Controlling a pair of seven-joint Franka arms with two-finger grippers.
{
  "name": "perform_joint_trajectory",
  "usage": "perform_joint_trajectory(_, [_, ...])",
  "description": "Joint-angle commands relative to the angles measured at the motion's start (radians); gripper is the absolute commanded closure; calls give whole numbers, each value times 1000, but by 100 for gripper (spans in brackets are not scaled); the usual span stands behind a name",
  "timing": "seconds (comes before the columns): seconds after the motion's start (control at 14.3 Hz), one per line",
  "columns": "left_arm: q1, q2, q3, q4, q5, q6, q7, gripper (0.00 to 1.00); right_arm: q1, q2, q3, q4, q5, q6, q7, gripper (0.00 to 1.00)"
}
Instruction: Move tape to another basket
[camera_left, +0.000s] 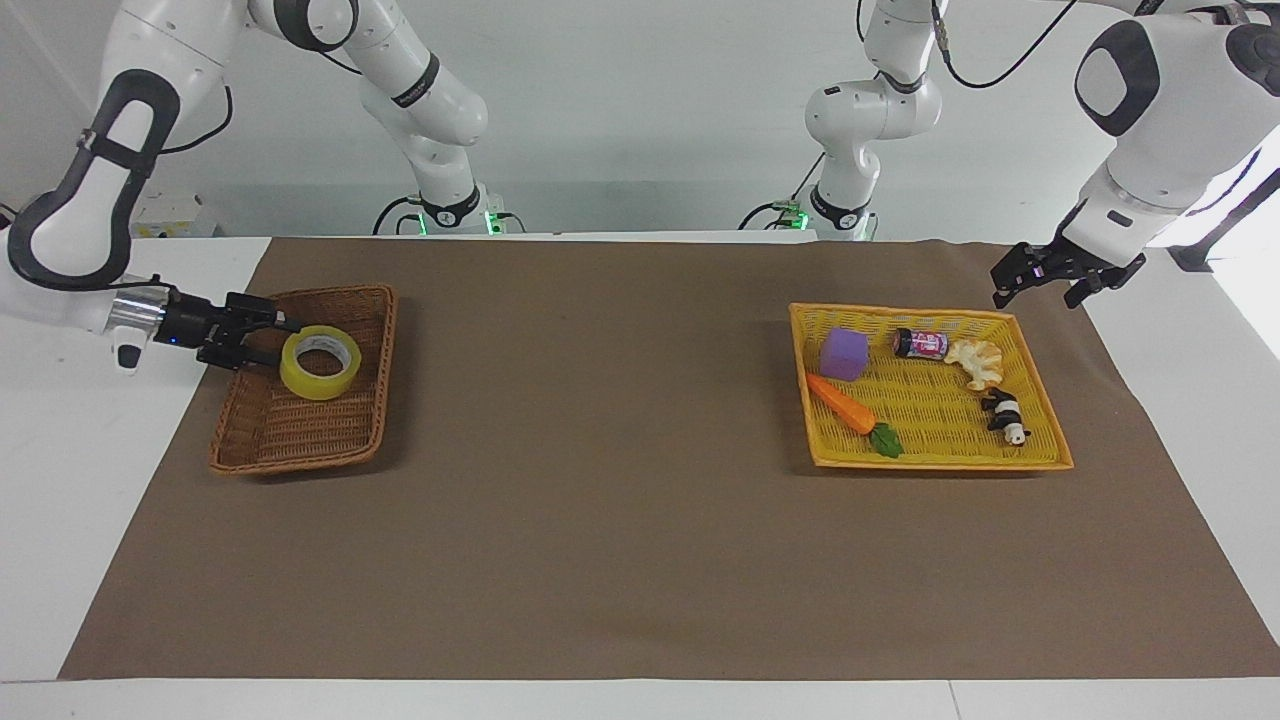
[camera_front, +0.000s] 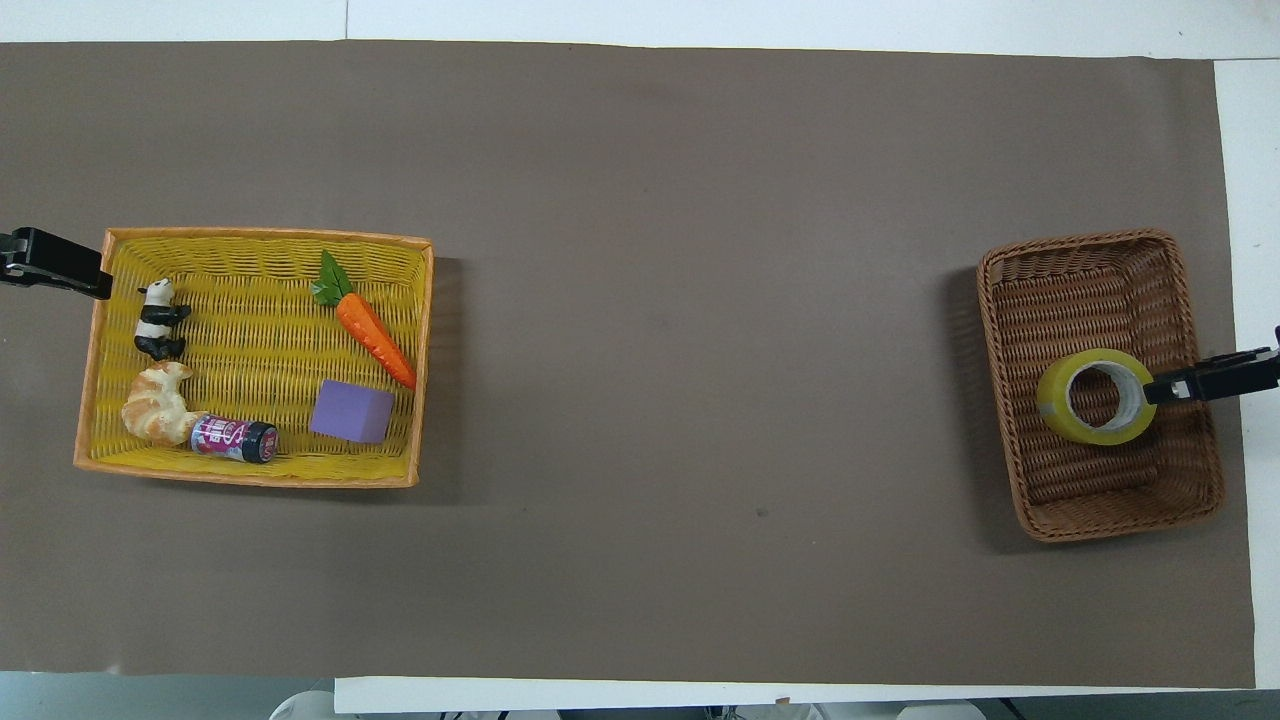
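Observation:
The yellow tape (camera_left: 320, 362) lies slightly tilted inside the brown wicker basket (camera_left: 300, 445), in the half nearer the robots; from above the tape (camera_front: 1095, 397) shows its white core. My right gripper (camera_left: 274, 343) is open just outside the roll, over the basket's rim (camera_front: 1190, 300) at the right arm's end, with nothing in it. In the overhead view the right gripper (camera_front: 1160, 389) ends right at the roll's edge. My left gripper (camera_left: 1040, 288) hangs open and waits over the mat beside the yellow basket (camera_left: 1040, 462).
The yellow basket (camera_front: 250, 238) at the left arm's end holds a purple cube (camera_front: 350, 411), a carrot (camera_front: 372, 330), a small bottle (camera_front: 235, 439), a croissant (camera_front: 155, 405) and a panda figure (camera_front: 158, 320). A brown mat (camera_front: 700, 300) covers the table.

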Motion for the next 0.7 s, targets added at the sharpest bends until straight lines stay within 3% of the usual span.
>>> perform_joint_trajectory(0.0, [-6, -22, 3, -18, 21, -5, -1, 0, 45, -63, 8, 10, -52, 5, -7, 0])
perform_joint_trajectory(0.21, [-6, -22, 3, -18, 21, -5, -1, 0, 131, -142, 8, 12, -102, 11, 109, 0])
perform_joint_trajectory(0.63, [-6, -22, 3, -17, 21, -5, -1, 0, 358, -299, 9, 68, -363, 49, 463, 0])
